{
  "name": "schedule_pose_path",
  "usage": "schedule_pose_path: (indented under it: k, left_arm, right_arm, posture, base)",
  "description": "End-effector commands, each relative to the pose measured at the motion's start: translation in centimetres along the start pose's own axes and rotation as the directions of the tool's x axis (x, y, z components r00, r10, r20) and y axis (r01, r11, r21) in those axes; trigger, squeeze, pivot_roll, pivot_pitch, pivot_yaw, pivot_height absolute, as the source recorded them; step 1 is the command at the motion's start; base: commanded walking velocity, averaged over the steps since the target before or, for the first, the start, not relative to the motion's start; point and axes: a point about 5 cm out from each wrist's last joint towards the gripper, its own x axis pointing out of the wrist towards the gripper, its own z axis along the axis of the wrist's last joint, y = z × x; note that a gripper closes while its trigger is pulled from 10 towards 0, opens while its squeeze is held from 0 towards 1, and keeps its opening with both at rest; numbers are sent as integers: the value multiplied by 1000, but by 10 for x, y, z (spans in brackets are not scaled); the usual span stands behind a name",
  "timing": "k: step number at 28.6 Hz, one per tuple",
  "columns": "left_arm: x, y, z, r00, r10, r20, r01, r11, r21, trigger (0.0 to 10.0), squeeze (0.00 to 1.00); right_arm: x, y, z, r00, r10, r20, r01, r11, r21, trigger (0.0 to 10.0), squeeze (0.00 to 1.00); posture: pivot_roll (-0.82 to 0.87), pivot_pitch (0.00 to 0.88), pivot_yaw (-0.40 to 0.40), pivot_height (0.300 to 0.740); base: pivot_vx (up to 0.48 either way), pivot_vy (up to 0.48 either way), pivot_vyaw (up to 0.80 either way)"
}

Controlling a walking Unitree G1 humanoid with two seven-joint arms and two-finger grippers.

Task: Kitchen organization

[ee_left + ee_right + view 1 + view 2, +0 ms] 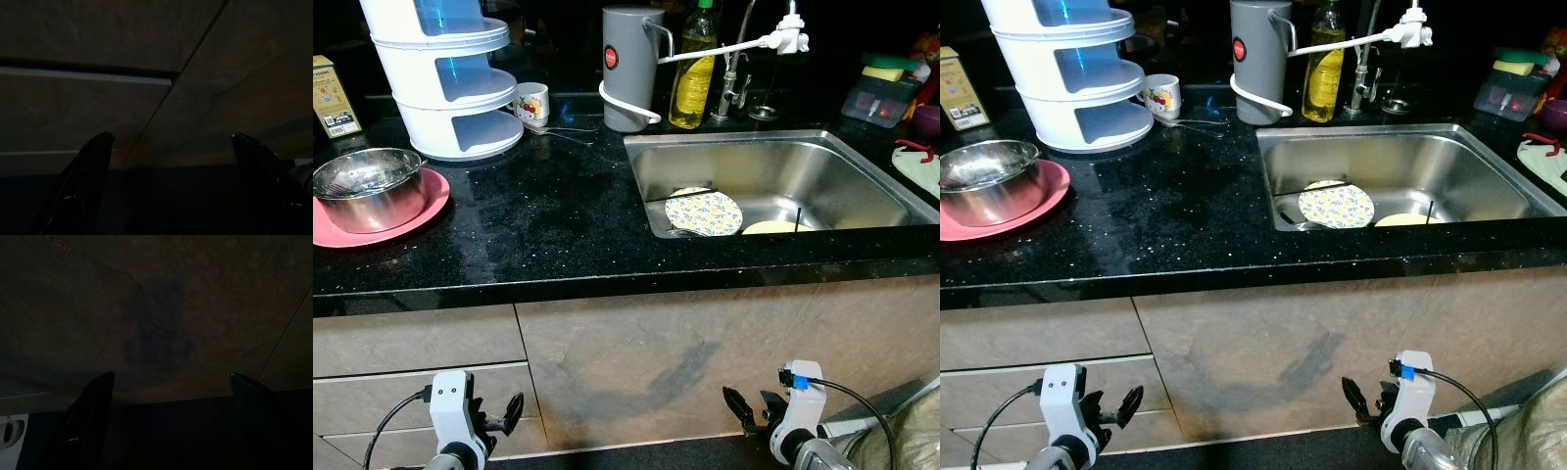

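head view: metal bowl [364, 186] sat on pink plate [429, 206] at worktop [558, 225] left, patterned plate [703, 211] lay in sink [862, 171] | left wrist: left tool [168, 186] hung spread open before cabinet drawers [73, 103] | right wrist: right tool [168, 423] spread open, empty, before cabinet panel [161, 323]

From my feed I can't actually read a single word anywhere on this counter. The gray canister [628, 67] carries a round red badge, the small box [333, 96] at the far left edge has printing on its face, and the white mug [532, 102] shows a colored picture, but all 3 are too small and blurred for me to make out any letters, brand or number.
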Motion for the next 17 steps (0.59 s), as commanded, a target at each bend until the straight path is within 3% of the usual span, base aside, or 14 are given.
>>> schedule_pose_path:
  k: [1, 17]
  left_arm:
    - [-3, 4, -1, 1000, 8, -10, -8, 1000, -6, 10000, 0]
    - [-3, 5, -2, 1000, 7, -14, -7, 1000, -6, 10000, 0]
  right_arm:
    - [-1, 0, 0, 1000, -1, 15, 0, 1000, 4, 10000, 0]
    - [0, 2, 0, 1000, 9, 19, -9, 1000, -2, 10000, 0]
  posture:
    - [30, 0, -27, 740]
    - [31, 0, -28, 740]
  base:
    - [0, 0, 0]
    - [0, 0, 0]
